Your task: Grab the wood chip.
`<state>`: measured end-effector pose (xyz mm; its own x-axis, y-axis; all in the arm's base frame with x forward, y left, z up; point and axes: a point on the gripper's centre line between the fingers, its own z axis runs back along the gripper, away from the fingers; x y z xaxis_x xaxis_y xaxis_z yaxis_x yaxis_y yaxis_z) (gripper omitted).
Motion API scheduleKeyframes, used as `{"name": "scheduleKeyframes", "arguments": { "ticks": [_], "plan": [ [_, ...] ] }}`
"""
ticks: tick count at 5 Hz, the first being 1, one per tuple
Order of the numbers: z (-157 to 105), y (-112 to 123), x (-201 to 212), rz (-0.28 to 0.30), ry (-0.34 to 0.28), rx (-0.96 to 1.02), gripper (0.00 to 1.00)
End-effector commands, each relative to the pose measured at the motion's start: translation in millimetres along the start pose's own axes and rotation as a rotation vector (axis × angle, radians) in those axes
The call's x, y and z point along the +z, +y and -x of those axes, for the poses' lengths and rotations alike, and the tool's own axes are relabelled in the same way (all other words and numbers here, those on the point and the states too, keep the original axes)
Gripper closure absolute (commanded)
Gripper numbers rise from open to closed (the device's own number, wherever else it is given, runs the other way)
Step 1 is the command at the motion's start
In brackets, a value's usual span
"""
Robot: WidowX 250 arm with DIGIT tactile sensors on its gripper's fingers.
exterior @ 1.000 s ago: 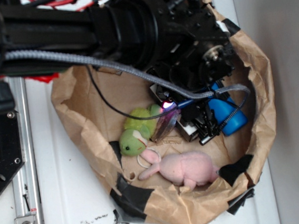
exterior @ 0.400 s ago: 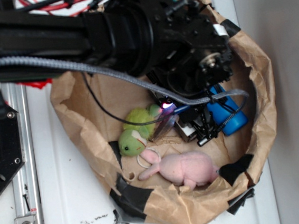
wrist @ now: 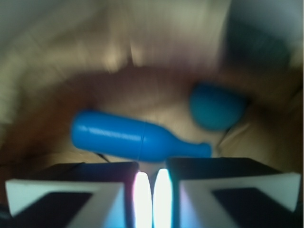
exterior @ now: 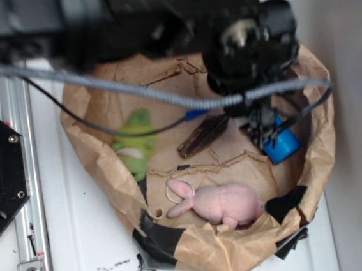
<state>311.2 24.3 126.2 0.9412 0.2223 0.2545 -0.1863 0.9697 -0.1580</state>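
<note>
The wood chip [exterior: 203, 135] lies flat on the floor of the brown paper bag [exterior: 87, 128], near the middle, its long axis running from lower left to upper right; nothing touches it, and it does not show in the wrist view. The gripper [exterior: 264, 131] hangs to the right of the chip, apart from it, above the blue bottle [exterior: 280, 144]; the black arm [exterior: 156, 13] crosses the top of the exterior view, blurred. In the wrist view the two fingers [wrist: 102, 187] stand almost together, only a thin bright slit between them, and they hold nothing; the blue bottle [wrist: 135, 137] lies on its side just beyond them, with a second rounded blue object [wrist: 216, 107] near its narrow end. A green plush toy [exterior: 137, 146], blurred, sits to the left of the chip by the bag's wall; a pink plush rabbit [exterior: 223, 203] lies below the chip, near the bag's front rim, beside a small white ring [exterior: 180, 190]; black tape [exterior: 162, 236] patches the bag's front edge.
</note>
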Motion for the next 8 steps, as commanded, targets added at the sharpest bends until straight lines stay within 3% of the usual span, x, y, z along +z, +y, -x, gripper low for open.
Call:
{"name": "scheduleKeyframes", "arguments": {
  "ticks": [1,2,3,4,8],
  "plan": [
    [-7,4,22,0.094,-0.035,0.072,0.0],
    [17,2,-17,0.113,0.083,0.104,0.0],
    [34,3,-38,0.15,0.107,0.135,0.0],
    [49,-8,-59,0.173,0.168,0.16,0.0],
    [73,-32,-106,0.057,0.34,0.042,0.02]
  ]
}}
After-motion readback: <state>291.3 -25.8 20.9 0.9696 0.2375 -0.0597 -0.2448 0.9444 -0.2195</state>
